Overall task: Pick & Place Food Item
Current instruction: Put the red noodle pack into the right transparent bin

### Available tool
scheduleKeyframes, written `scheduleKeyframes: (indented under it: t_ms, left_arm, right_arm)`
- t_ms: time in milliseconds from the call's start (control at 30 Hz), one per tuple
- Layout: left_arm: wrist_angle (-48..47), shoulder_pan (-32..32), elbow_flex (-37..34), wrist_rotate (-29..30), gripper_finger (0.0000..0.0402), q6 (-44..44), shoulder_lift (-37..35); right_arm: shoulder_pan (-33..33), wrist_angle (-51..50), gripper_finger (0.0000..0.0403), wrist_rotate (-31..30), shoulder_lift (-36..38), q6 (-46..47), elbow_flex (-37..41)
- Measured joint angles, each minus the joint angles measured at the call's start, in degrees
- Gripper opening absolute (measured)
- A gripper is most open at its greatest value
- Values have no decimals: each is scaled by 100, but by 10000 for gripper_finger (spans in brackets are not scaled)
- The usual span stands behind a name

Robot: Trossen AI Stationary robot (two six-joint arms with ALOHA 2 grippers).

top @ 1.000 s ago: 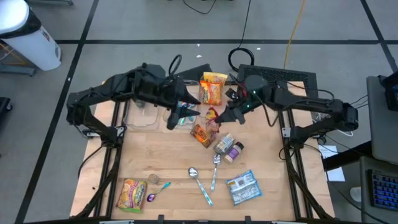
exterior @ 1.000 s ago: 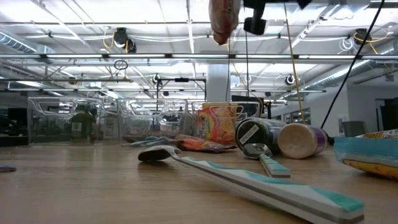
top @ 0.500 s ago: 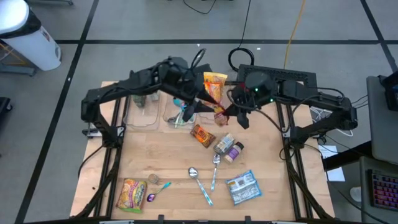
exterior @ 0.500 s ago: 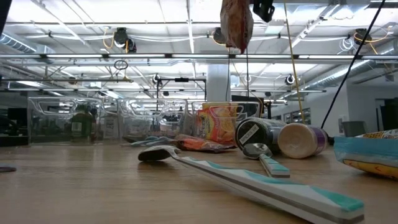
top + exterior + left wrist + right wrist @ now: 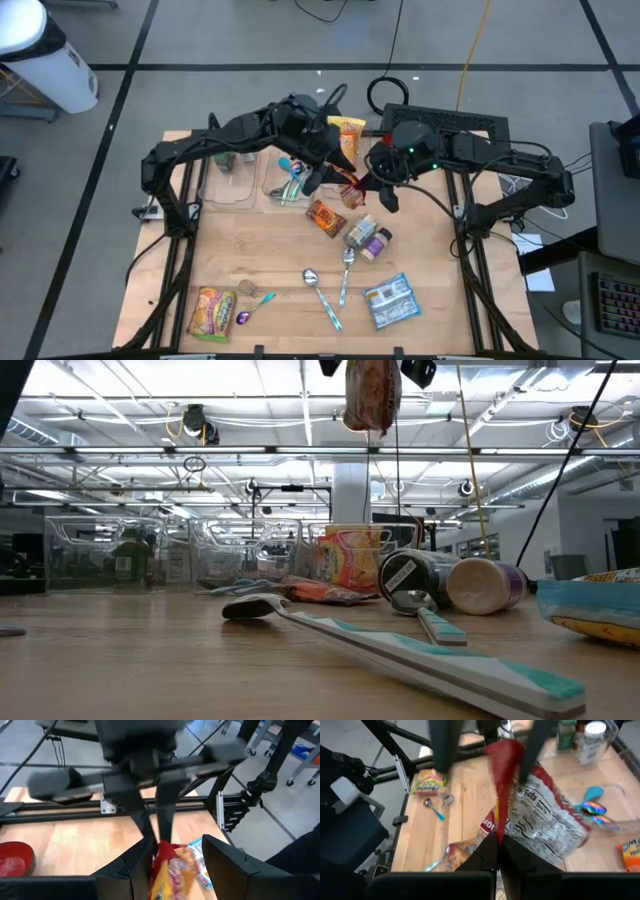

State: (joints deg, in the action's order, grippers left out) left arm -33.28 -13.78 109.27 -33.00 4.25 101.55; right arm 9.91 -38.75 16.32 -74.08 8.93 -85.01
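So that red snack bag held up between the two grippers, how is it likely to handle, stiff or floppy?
Probably floppy: the snack bag hangs limp below the right gripper, which pinches one edge. Its crinkled film looks light for its size and could swing. The left gripper straddles it with jaws apart; that glossy film may slip.

1. Grey floor point(image 5: 250, 35) crossed by dark lines.
2. White bin point(image 5: 40, 55) stands off the table's far-left corner.
3. Cables point(image 5: 400, 40) trail on the floor.
4. Ceiling strip lights point(image 5: 150, 380) glow overhead.
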Motion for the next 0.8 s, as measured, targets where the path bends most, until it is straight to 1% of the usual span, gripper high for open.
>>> scheduleKeyframes:
  t_ms: [167,267,400,533,633,800]
  left_arm:
    - [10,29,0,25,175,58,224]
    - [-12,1,0,65,175,68,233]
    - [-47,-10,0,296,175,265,233]
    - [-146,-46,0,309,172,282,235]
    - [-272,-46,0,457,149,300,235]
    - [-293,-50,0,496,72,311,235]
  right_arm:
    - [0,60,0,8,4,-4,1]
    - [0,70,0,8,4,-20,2]
    - [0,80,0,-3,4,-22,0]
    - [2,80,0,17,4,-56,0]
    - [2,78,0,15,4,-85,1]
    - [25,68,0,13,4,-87,2]
